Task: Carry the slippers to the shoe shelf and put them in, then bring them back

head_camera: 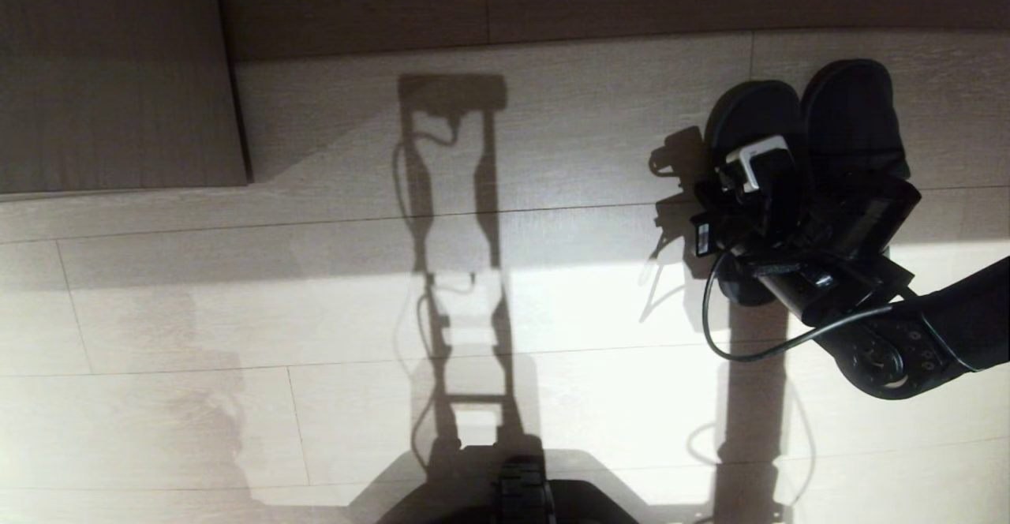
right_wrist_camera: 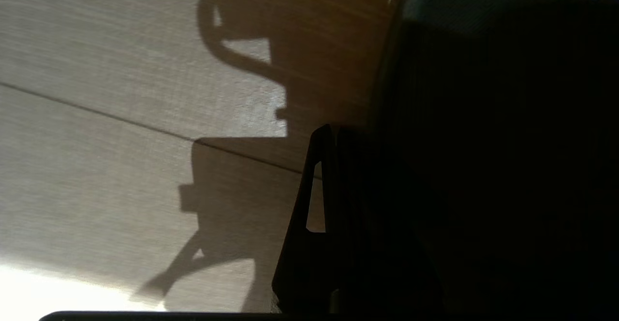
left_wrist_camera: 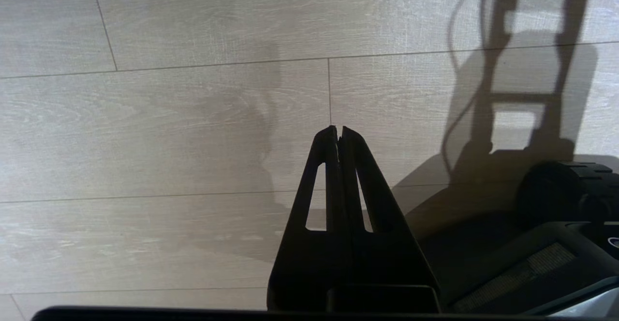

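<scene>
Right arm extended forward, wrist angled down; right gripper fingers pressed together. Left gripper clamped tight, pointing down.

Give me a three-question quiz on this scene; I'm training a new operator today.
1. True or false: the right pincer is over the slippers.
2. Which pincer hangs above bare floor? A) left pincer B) right
3. Fill in: the slippers lie side by side on the ____.

Key: 1 true; 2 A; 3 floor.
</scene>
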Robot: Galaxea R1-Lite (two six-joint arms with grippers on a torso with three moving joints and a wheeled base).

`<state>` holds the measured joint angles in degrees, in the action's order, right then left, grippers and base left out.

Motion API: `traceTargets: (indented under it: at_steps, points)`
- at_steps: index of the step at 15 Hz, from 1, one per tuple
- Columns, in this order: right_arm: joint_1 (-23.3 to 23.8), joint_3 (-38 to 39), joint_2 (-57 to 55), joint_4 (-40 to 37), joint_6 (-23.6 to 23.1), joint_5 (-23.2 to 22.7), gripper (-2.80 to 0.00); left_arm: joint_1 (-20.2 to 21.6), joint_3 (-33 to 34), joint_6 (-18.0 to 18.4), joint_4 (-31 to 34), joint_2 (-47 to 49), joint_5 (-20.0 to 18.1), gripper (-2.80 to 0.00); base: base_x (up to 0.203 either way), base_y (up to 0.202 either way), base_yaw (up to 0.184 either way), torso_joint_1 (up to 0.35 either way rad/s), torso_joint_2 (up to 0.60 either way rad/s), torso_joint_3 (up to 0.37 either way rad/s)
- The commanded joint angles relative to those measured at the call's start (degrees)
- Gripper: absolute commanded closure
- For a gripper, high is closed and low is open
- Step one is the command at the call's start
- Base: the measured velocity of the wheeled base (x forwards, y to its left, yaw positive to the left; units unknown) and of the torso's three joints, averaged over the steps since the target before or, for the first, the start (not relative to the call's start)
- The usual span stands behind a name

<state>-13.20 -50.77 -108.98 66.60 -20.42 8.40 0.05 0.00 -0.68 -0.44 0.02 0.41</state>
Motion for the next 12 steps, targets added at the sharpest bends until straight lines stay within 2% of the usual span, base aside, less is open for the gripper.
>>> traceTargets:
  at_steps: [1, 10, 12]
  points:
    - [0.33, -0.61, -0.18, 0.0, -0.14, 0.13, 0.0, -0.05, 0.0, -0.02, 0.0, -0.02, 0.02, 0.0, 0.0, 0.0, 0.0, 0.0, 0.0, 0.0]
    - [1.07, -1.0, 2.64, -0.07, -0.23, -0.05, 0.0, 0.04, 0.0, -0.02, 0.0, -0.02, 0.02, 0.0, 0.0, 0.0, 0.0, 0.0, 0.0, 0.0]
    - [-0.11, -0.92, 6.04, -0.82, -0.09, -0.45, 0.0, 0.04, 0.0, -0.02, 0.0, -0.02, 0.02, 0.0, 0.0, 0.0, 0.0, 0.0, 0.0, 0.0]
